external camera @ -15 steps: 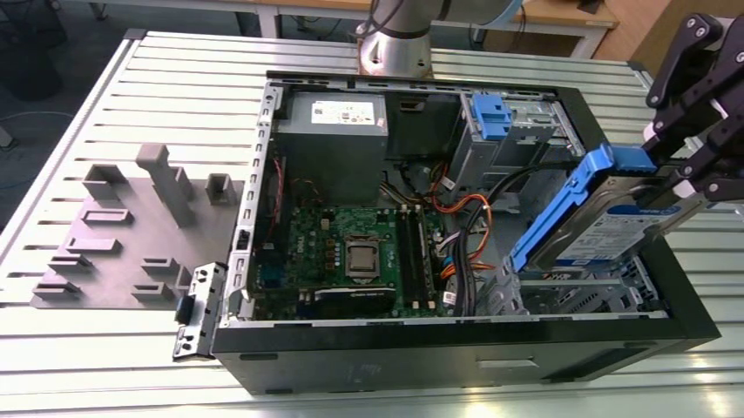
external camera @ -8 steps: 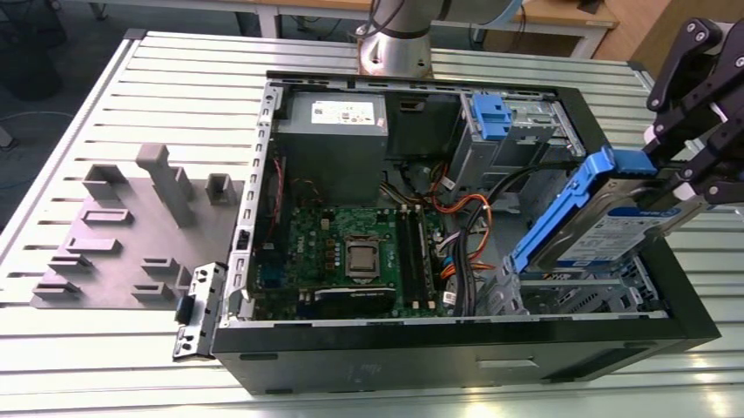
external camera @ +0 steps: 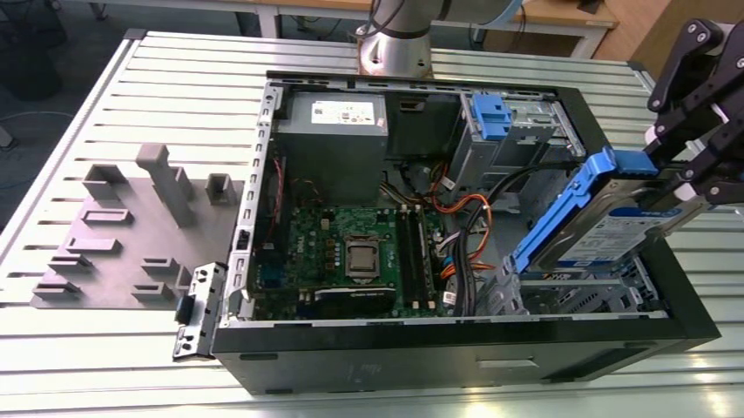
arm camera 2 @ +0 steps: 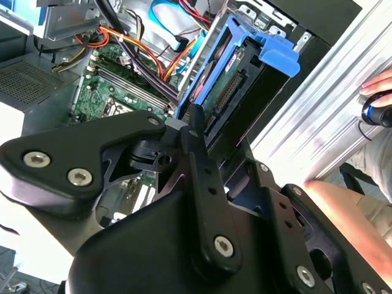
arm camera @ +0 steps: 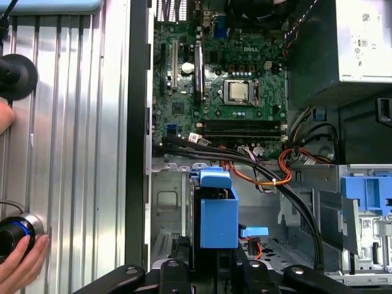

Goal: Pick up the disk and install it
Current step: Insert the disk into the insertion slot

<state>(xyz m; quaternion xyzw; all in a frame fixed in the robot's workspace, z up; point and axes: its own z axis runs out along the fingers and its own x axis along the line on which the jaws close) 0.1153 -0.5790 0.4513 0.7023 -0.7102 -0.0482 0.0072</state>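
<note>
**Disk gripped and tilted over the open case**

In the exterior view, the disk [external camera: 605,228] is held tilted above the drive cage [external camera: 581,292] inside the open computer case [external camera: 465,340]. The gripper [external camera: 686,174] is clamped on the disk's upper end. The disk's white-and-blue label cannot be read. A white-stickered power supply [external camera: 334,131] and the motherboard [external camera: 348,252] are seen within.

In the second wrist view, the disk's connector edge is partly hidden by a black finger [arm camera 2: 196,159].

In the first wrist view, the disk is seen end-on, and a hand [arm camera: 24,263] is cut off at the edge.

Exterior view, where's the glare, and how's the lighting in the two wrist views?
Exterior view: glare on the table near the picture's bottom edge, below the case. Second wrist view: the table is washed out bright beside the disk. First wrist view: even light on the motherboard.
</note>
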